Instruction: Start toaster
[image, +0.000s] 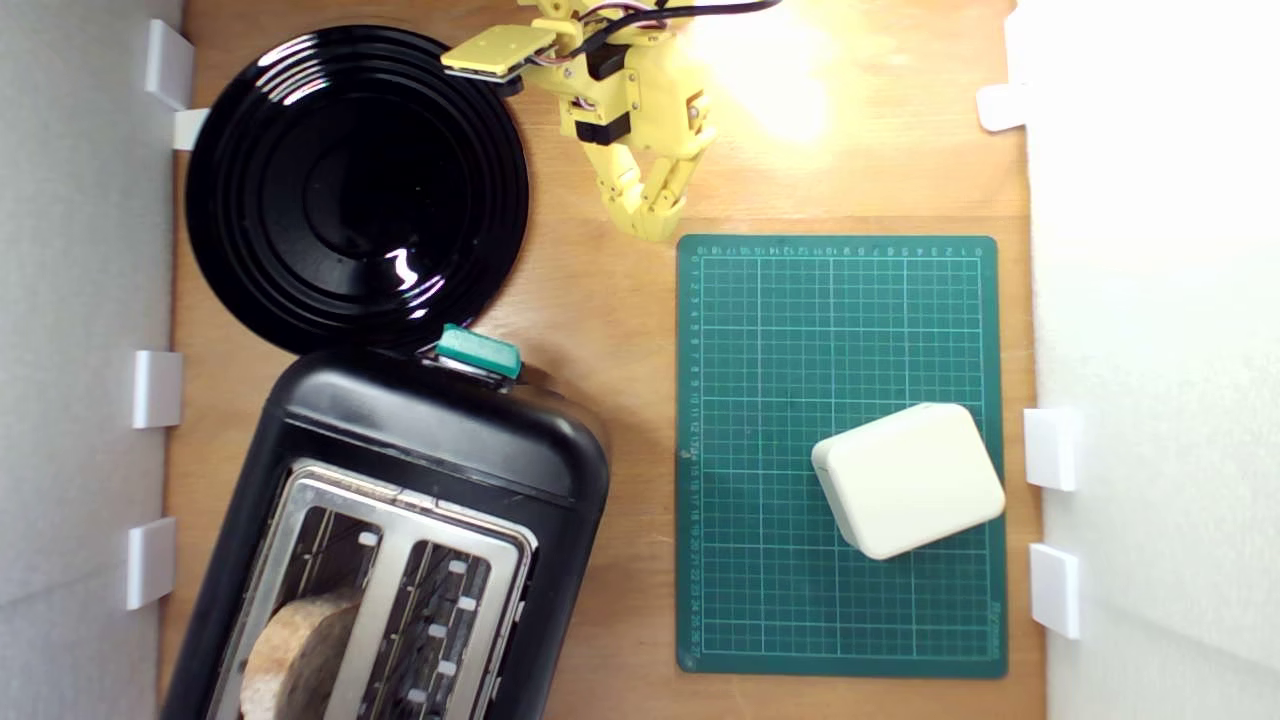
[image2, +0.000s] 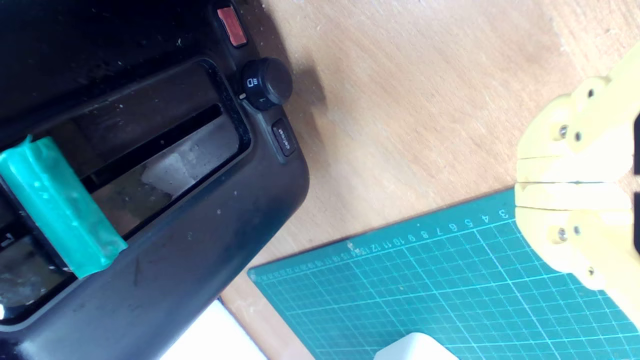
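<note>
Glossy black rounded two-slot toaster (image: 420, 470) seen with silver top plate, teal lever knob (image: 478, 351); bread apparently in one slot. Yellow gripper (image: 655, 225) held closed, empty, apart.

Exterior view looks straight down; wrist view, closer, shares the toaster (image: 400, 520) (image2: 150, 200).

Premises present as a robotics test bench, not a kitchen. A bare wooden board (image: 600, 330) is fenced by white panels (image: 1160, 350) held in white clips (image: 1050, 448). A green gridded cutting mat (image: 760, 400) lies beside household props: a toaster (image: 430, 440) and a black ribbed plate (image: 355, 185)
</note>
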